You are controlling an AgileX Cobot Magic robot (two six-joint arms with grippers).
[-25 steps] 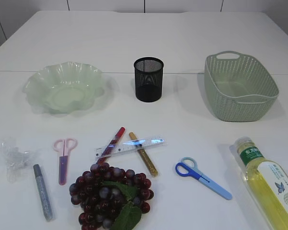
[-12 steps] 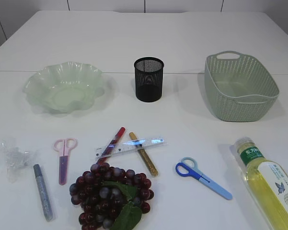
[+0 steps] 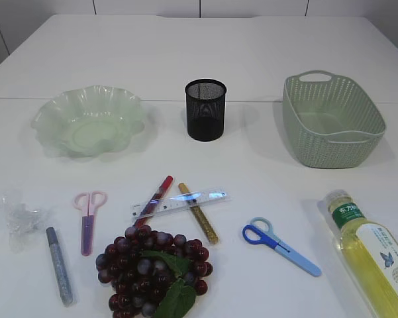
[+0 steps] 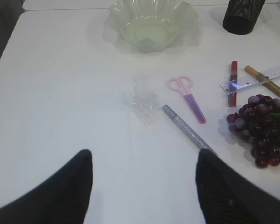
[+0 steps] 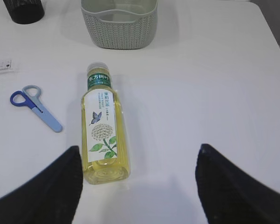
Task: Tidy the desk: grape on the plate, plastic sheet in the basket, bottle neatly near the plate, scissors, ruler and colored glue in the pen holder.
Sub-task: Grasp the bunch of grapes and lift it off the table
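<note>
Nothing has moved since the earlier exterior frames; every object lies where it lay and neither arm enters the exterior view.

Left gripper (image 4: 142,186): fingers spread wide, holding nothing, hovering above bare table short of the crumpled plastic sheet (image 4: 144,99). Its camera looks forward and down at a slant. To the right of the sheet lie the silver glitter glue pen (image 4: 186,128) and the pink scissors (image 4: 188,95).

Right gripper (image 5: 137,186): fingers spread wide, holding nothing, hovering in front of the base of the bottle (image 5: 104,128), which lies on its side with the cap toward the basket (image 5: 119,25).

Object positions, exterior view:
- Green plate (image 3: 89,120): rear left.
- Black mesh pen holder (image 3: 205,109): rear centre, upright.
- Basket: rear right.
- Grape bunch (image 3: 152,268): front centre, on the table.
- Clear ruler (image 3: 179,203): just behind the grapes, lying across the red glue pen (image 3: 153,200) and the gold glue pen (image 3: 199,213).
- Blue scissors (image 3: 281,245): between the grapes and the bottle.
</note>
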